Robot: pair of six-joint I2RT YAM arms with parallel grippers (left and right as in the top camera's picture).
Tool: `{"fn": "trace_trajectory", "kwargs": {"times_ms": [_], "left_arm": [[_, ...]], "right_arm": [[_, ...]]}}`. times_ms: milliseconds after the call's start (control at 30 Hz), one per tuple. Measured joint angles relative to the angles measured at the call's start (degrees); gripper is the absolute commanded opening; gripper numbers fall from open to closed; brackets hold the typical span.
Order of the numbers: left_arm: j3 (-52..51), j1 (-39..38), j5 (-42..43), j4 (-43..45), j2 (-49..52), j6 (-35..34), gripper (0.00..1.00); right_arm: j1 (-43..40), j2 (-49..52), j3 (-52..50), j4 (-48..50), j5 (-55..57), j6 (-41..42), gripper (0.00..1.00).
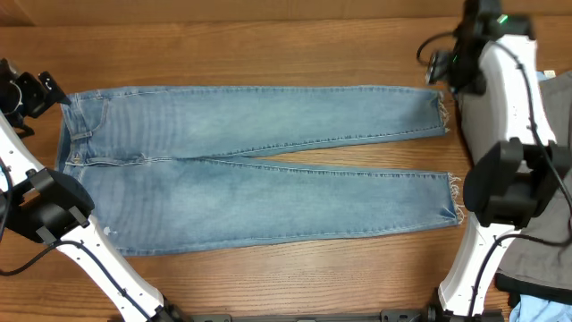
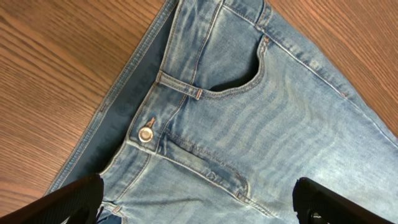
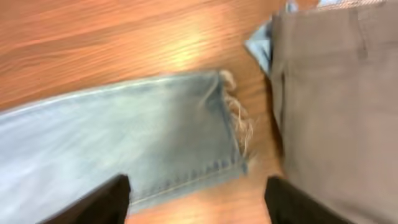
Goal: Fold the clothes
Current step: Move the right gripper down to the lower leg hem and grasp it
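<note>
Closest under our left gripper [image 2: 199, 200], whose fingers stood wide apart with nothing between them, lay the waistband of the jeans [image 1: 259, 170], its metal button [image 2: 146, 134] facing up. We judged that a pinch here could catch only the top layer or slip on the thick seam. The waist would then drag and wrinkle instead of lifting clean. Our right gripper [image 3: 196, 200], fingers likewise spread and empty, hung over one frayed hem [image 3: 236, 124], where loose threads could snag a finger. Just beyond that hem sat the grey trousers [image 3: 336, 93], near enough that a careless closing might take them up too. The jeans lay flat and unfolded across the wooden table [image 1: 268, 45], waist to our left, ankles to our right, legs slightly parted.

We counted one pair of jeans with two legs and two frayed hems, one button, one pair of grey trousers, one bright-blue garment [image 1: 539, 310] showing at their edge, and two grippers.
</note>
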Motion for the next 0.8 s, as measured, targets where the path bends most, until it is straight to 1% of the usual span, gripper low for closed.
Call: {"fn": "trace_trajectory", "kwargs": {"times_ms": [100,200,233,333,433,500,533,600,633,700,733,800], "left_arm": [[0.0,0.0,0.0,0.02,0.0,0.0,1.0],[0.0,0.0,0.0,0.02,0.0,0.0,1.0],[0.0,0.0,0.0,0.02,0.0,0.0,1.0],[0.0,0.0,0.0,0.0,0.0,0.0,1.0],[0.0,0.0,0.0,0.0,0.0,0.0,1.0],[0.0,0.0,0.0,0.0,0.0,0.0,1.0],[0.0,0.0,-0.02,0.0,0.0,0.0,1.0],[0.0,0.0,0.02,0.04,0.0,0.02,1.0],[0.0,0.0,0.0,0.02,0.0,0.0,1.0],[0.0,0.0,0.04,-0.02,0.0,0.0,1.0],[0.0,0.0,0.02,-0.04,0.0,0.0,1.0],[0.0,0.0,0.0,0.0,0.0,0.0,1.0]], "right_arm": [[0.02,-1.95,8.94,-10.32,-2.67,0.59,0.9],[-0.15,-5.09,10.95,-16.39,-4.04,2.56,0.93],[-0.28,-5.81,10.93,-17.2,-4.37,3.43,0.94],[-0.61,-7.69,10.84,-17.18,-5.09,5.57,1.0],[-0.66,-12.33,8.22,-17.09,-6.36,6.69,1.0],[-0.63,-18.05,2.97,-17.18,-6.91,7.52,1.0],[-0.66,-23.28,-1.84,-17.11,-6.97,7.91,1.0],[-0.79,-29.99,-8.85,-17.11,-6.86,8.39,1.0],[-1.07,-34.14,-14.97,-16.94,-6.84,8.61,1.0],[-1.75,-38.53,-23.69,-15.72,-6.84,9.07,1.0],[-2.56,-41.0,-31.26,-13.14,-6.75,9.49,1.0],[-4.28,-42.45,-40.65,-9.09,-6.8,10.86,1.0]]}}
